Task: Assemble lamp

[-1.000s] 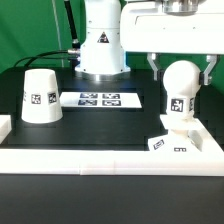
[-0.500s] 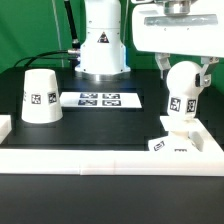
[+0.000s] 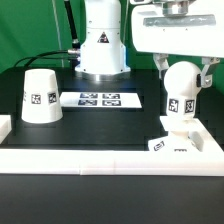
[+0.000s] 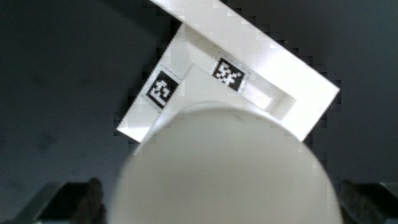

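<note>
While the robot arm's two-finger gripper [image 3: 182, 70] hangs over the exterior view's right side of the black table [image 3: 90, 130], its jaws stand apart, one on each side of the round matte white bulb [image 3: 181, 95]. In the wrist view a dark gap shows between the bulb's head [image 4: 228, 170] and a finger [image 4: 75, 200], so I judge nothing is clamped yet.

The bulb stands upright, its stem down in the squat white tagged base [image 3: 185, 143], which sits close to the white rail [image 3: 100, 160] across the table top. The tapered white cup-like shade [image 3: 40, 96] rests mouth-down well apart, at the exterior view's left, beside the marker board [image 3: 100, 99].

From where I stand, the danger is the round head. If the fingers close off-centre, it could squirm out or lean in its socket. The base [image 4: 196, 70] looks loose, so a sideways nudge might push it against the rail and spoil the alignment.
</note>
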Controlling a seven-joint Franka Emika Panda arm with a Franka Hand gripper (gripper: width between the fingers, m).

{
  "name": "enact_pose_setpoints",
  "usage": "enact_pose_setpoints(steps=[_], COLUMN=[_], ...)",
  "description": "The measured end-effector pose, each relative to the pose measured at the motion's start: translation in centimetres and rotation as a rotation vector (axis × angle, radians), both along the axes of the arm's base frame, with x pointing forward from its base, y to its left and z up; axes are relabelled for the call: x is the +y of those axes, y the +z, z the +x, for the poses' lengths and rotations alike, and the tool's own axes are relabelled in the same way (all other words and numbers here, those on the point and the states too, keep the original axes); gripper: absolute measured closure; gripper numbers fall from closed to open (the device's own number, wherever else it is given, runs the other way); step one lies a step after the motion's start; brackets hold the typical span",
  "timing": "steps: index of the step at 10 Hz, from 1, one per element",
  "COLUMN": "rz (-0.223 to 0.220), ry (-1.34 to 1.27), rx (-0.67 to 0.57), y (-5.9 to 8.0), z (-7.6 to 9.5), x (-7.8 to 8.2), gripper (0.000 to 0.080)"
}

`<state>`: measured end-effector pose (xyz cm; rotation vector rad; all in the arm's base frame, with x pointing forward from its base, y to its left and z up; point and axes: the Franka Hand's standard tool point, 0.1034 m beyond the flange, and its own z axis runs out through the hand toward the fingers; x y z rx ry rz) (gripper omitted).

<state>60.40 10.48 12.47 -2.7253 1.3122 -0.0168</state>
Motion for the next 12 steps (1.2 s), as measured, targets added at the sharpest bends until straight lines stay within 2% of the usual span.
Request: enact_pose_setpoints(steps=[2, 8, 12], rz=[-0.012, -0.040, -0.091], ry=[0.202, 0.645, 1.094], rx=[-0.019, -0.063, -0.106], y=[-0.09, -0.12, -0.10], z=[-0.03, -0.04, 0.87], x=[0.07, 0.04, -0.06], gripper=[0.0102, 0.0101, 0.0101])
